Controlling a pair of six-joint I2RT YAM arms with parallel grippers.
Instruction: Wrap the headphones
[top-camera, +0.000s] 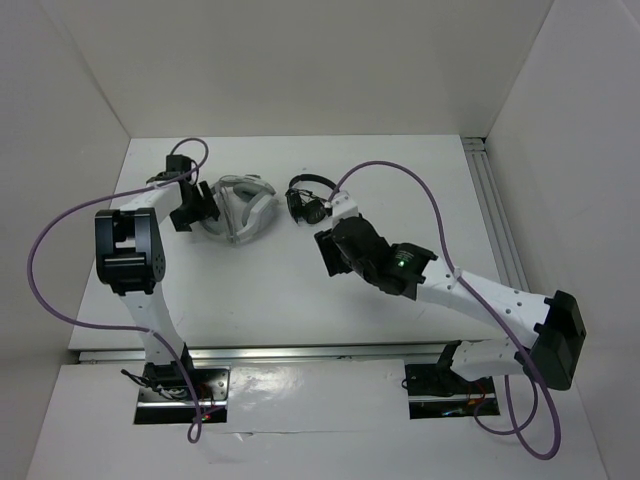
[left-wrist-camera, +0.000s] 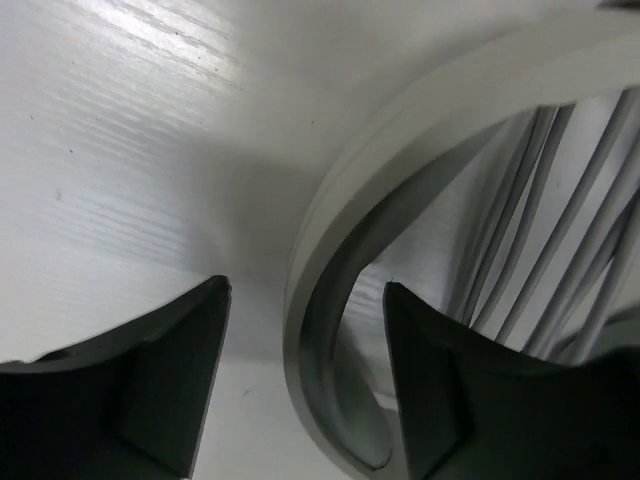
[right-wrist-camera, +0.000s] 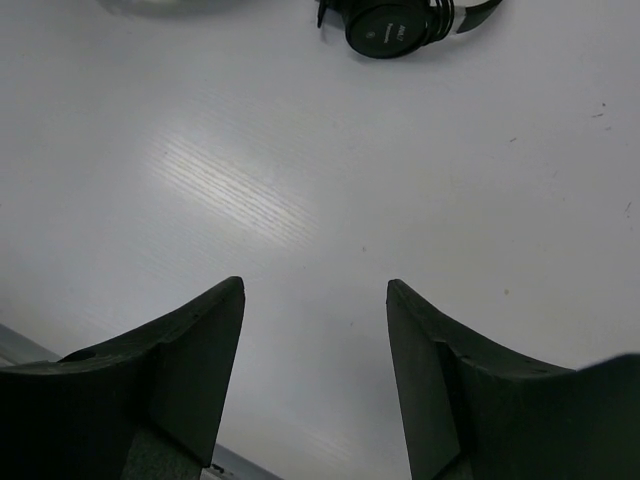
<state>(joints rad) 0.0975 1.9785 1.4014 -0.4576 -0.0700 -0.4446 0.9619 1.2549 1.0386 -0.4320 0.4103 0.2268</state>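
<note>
The light grey headphones (top-camera: 245, 208) lie at the far left of the table (top-camera: 300, 300), with several grey strands (left-wrist-camera: 570, 200) showing side by side inside the headband. The left hand (left-wrist-camera: 305, 290) is right against them, fingers spread, and the band's curve runs between the two fingers, closer to one of them. The right hand (right-wrist-camera: 315, 285) hangs over bare table, also spread and holding nothing. Smaller black headphones (right-wrist-camera: 390, 25) lie just beyond it.
</note>
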